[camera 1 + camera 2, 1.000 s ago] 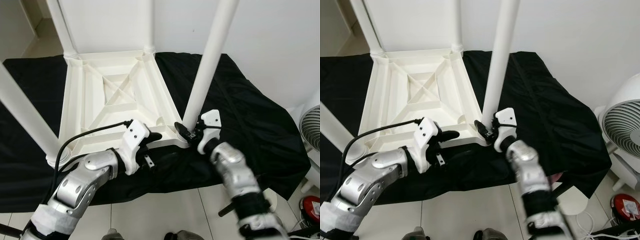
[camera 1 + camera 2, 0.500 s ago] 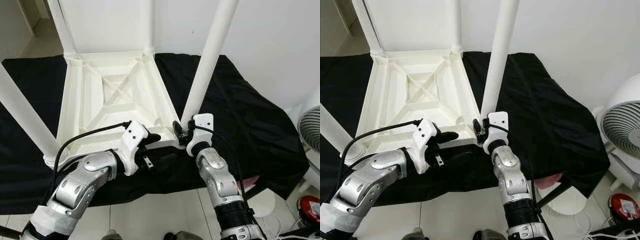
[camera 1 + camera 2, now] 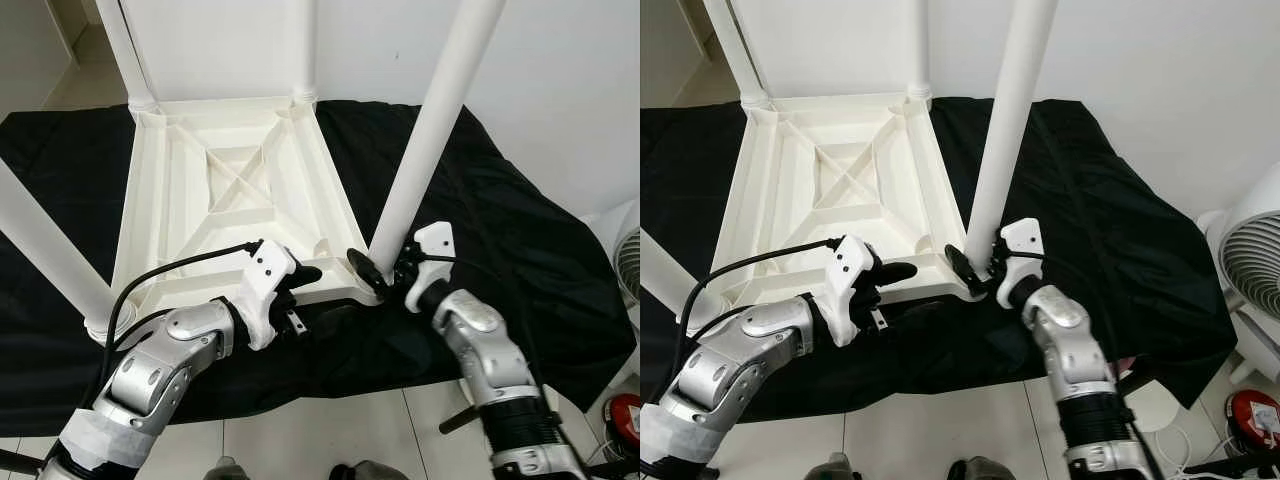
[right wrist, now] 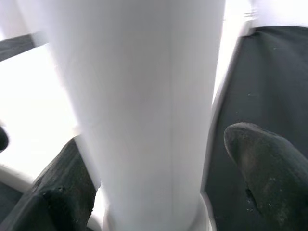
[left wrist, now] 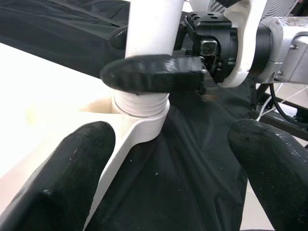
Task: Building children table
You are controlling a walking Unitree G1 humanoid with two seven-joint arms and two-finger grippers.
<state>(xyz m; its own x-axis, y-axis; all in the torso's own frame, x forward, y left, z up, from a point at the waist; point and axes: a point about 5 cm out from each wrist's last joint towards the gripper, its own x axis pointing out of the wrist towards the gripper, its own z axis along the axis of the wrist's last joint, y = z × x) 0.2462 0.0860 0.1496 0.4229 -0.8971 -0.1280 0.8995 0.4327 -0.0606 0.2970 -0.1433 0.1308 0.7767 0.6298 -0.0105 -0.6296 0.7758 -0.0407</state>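
I can't see the tops of the table legs (image 3: 430, 130) — cut off at the frame edge. Fan (image 3: 1252, 270) half cropped; red object (image 3: 1250, 415) too small to tell.

We see a black cloth (image 3: 520, 250) spread over a table above the pale tiled floor (image 3: 330, 430), a white fan (image 3: 1252, 255) at the right edge, and a red object (image 3: 1252, 418) near cables.
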